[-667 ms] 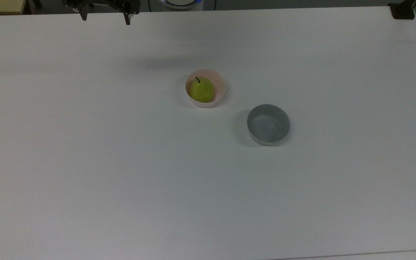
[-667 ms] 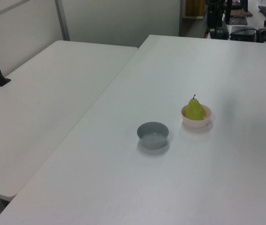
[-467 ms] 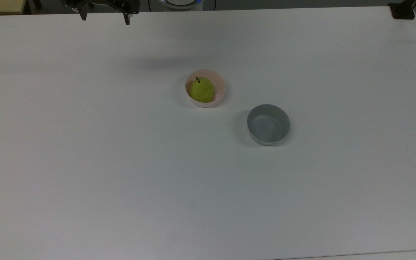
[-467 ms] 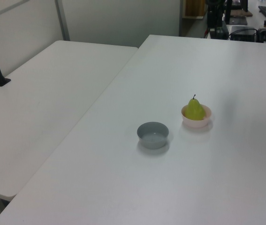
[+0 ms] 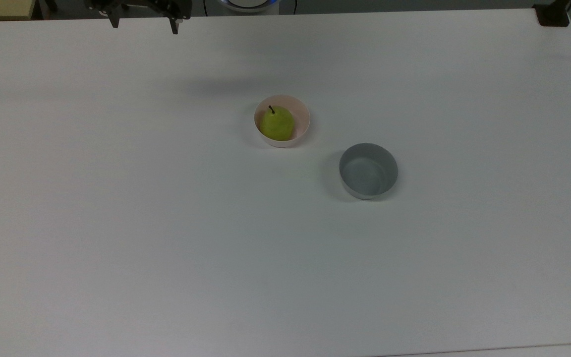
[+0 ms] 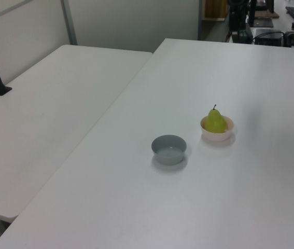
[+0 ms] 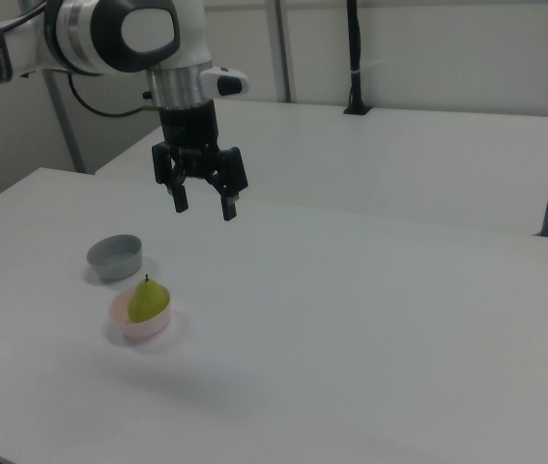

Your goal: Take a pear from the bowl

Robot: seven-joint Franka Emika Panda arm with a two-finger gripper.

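Observation:
A yellow-green pear (image 5: 276, 124) (image 6: 215, 121) (image 7: 148, 301) with a short dark stem stands upright in the pale pink bowl (image 5: 301, 119) (image 6: 217, 137) (image 7: 140, 328) near the middle of the white table. My gripper (image 7: 204, 206) (image 5: 143, 27) hangs high above the table, open, with nothing between its fingers. In the right view it is up and to the right of the bowl; in the top view it sits at the top edge, far to the upper left of the pear.
An empty grey bowl (image 5: 368, 171) (image 6: 169, 149) (image 7: 116, 257) stands close to the pink one. A second white table (image 6: 48, 114) adjoins this one. A black pole (image 7: 354, 58) rises at the far side, and a black clamp (image 5: 553, 15) sits on a table corner.

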